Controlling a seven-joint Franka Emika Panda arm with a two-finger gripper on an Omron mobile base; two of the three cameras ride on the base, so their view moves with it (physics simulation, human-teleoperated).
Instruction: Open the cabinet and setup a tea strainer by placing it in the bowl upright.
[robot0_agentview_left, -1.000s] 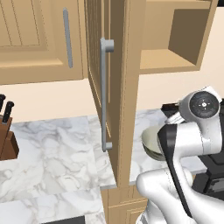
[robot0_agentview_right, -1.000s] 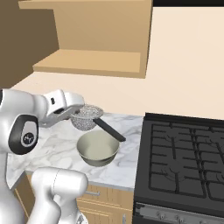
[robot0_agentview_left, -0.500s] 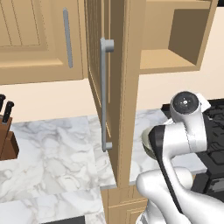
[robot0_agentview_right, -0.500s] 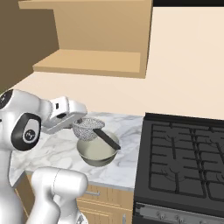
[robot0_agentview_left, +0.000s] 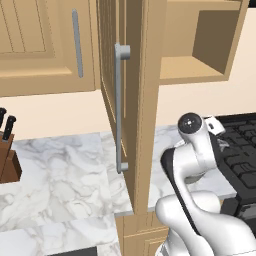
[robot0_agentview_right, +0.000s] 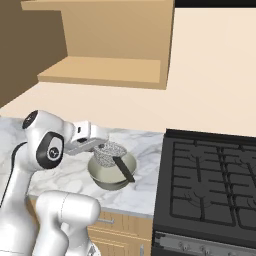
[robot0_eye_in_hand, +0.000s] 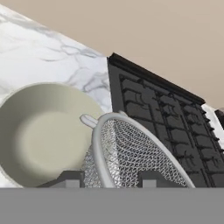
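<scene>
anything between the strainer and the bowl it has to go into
Nothing visible. The strainer, held in the jaws, hangs at the bowl rim, its mesh over the open hollow, which holds nothing else. The stove sits off to the side.

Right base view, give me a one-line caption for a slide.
Gripper holds the tea strainer over the bowl beside the stove.

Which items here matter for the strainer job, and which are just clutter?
In play:
- cabinet, door swung open
- tea strainer, in the gripper, over the bowl
- bowl, on the marble counter

Just lying about:
- stove, right of the bowl
- knife block, far left on the counter
</scene>
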